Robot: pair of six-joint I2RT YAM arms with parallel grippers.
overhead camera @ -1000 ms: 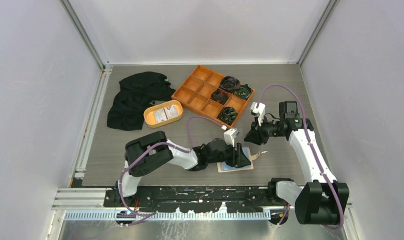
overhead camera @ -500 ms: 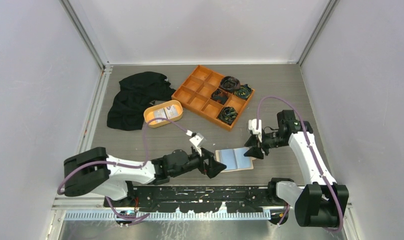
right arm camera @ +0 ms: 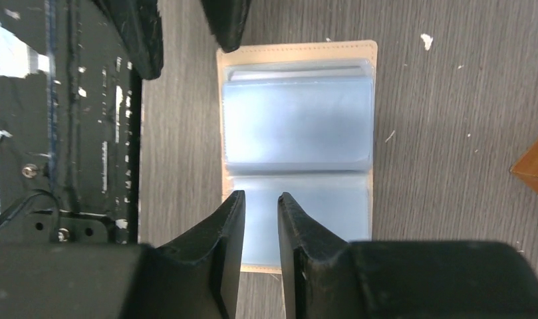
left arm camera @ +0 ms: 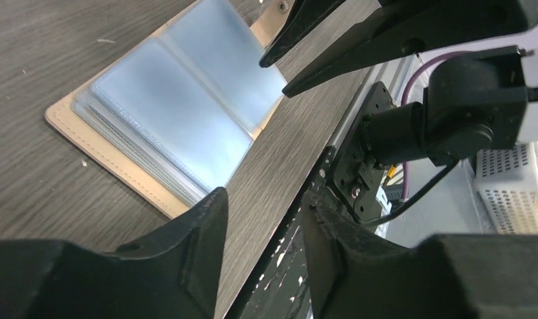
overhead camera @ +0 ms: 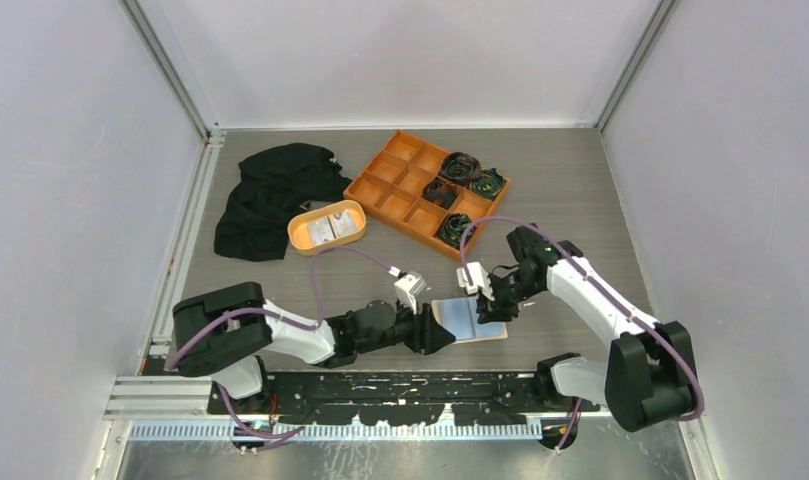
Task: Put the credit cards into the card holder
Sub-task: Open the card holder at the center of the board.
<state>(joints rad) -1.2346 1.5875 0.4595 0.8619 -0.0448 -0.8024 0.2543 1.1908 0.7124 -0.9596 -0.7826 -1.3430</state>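
Observation:
The card holder [overhead camera: 469, 322] lies open on the table near the front edge, beige with pale blue clear sleeves [left arm camera: 179, 113] facing up. My left gripper [overhead camera: 448, 338] lies low at its left edge, open with nothing between the fingers [left arm camera: 263, 206]. My right gripper [overhead camera: 487, 310] hovers over the holder's right half [right arm camera: 299, 126], its jaws a narrow gap apart and empty [right arm camera: 261, 199]. White credit cards [overhead camera: 333, 228] lie in the oval orange dish [overhead camera: 302, 236] further back on the left.
A large orange divided tray [overhead camera: 400, 182] with dark coiled items [overhead camera: 460, 165] stands at the back centre. A black cloth [overhead camera: 270, 195] lies at the back left. The black base rail [overhead camera: 380, 385] runs just beyond the table's front edge, near the holder.
My left gripper left the top of the holder, drew back left and now rests at its left edge. The right arm moved down and forward, bringing its gripper over the holder.

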